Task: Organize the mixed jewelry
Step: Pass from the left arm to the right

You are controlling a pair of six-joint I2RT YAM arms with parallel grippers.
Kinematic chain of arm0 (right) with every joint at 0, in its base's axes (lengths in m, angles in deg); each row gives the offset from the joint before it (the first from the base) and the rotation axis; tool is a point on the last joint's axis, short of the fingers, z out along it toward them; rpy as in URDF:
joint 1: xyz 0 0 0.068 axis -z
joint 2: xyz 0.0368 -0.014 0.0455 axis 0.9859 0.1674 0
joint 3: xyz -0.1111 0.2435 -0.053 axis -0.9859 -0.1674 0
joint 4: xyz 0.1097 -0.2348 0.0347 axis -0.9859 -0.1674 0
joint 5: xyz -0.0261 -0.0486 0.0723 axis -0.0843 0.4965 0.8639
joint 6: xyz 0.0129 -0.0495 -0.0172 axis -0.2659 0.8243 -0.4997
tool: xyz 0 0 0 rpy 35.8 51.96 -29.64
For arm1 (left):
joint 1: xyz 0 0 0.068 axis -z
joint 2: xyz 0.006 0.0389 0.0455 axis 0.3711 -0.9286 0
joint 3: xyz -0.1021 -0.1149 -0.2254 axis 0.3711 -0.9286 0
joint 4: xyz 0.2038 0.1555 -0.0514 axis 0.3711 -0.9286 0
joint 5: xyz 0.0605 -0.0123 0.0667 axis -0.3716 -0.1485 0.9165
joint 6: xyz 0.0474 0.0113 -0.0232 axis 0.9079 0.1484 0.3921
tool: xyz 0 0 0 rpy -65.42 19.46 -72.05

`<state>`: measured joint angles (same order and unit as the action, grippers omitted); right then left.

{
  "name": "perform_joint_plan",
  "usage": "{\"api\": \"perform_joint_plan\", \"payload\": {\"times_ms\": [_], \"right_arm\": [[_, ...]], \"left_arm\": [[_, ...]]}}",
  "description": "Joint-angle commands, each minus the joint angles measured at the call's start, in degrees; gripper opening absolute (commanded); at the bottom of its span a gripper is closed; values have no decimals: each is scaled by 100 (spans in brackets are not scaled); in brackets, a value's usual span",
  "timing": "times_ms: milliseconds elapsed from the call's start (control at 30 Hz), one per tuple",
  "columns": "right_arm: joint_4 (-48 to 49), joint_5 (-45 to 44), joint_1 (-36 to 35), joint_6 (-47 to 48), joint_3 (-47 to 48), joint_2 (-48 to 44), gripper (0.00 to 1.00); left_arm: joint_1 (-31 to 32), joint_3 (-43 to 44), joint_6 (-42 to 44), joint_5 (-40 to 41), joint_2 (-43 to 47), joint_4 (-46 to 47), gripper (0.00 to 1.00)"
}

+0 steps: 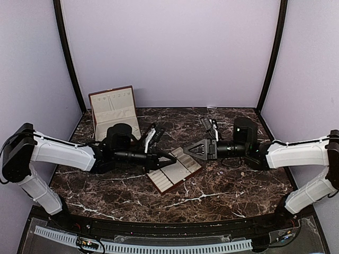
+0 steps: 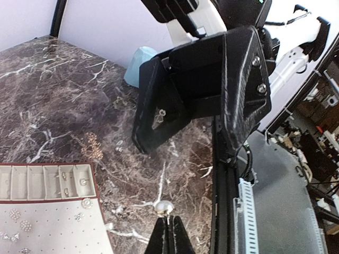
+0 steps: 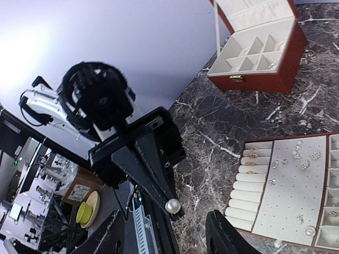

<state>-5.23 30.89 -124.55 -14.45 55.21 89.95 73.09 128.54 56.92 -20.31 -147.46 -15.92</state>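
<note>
I see rings (image 3: pixel 250 156) and studs (image 3: pixel 304 165) in the tray (image 3: pixel 286 200) (the box (image 3: pixel 254 83) holds a few bits (image 3: pixel 271 64)). My left gripper (image 2: pixel 167 225) pinches a pearl stud (image 2: pixel 162 207), with my right gripper (image 1: pixel 192 150) spread close by.

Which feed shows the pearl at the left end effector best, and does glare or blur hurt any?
Left wrist view: the small white pearl bead pinched by the left end effector is sharp; the open right end effector is a dark mass. Right wrist view: pearl crisp, pale lilac wall glares upper left. Top view: evenly lit, cream slotted tray too small for detail.
</note>
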Motion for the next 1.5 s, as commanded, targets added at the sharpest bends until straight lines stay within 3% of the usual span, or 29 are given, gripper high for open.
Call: {"api": "perform_joint_plan", "payload": {"times_ms": [0,133,500,1100,1467], "right_arm": [[270,605,-38,169,39,-143,54],[172,619,-246,313,275,-2,54],[227,707,-533,362,559,337,47],[196,747,-565,354,584,434,20],[183,648,-565,356,557,413,11]], "left_arm": [[-202,-86,-673,-1210,138,887,0],[-220,6,-926,-1698,27,1029,0],[-226,121,-1027,-1900,-91,1010,0],[-227,104,-972,-1787,-75,926,0],[-225,97,-965,-1731,-83,928,0]]}}
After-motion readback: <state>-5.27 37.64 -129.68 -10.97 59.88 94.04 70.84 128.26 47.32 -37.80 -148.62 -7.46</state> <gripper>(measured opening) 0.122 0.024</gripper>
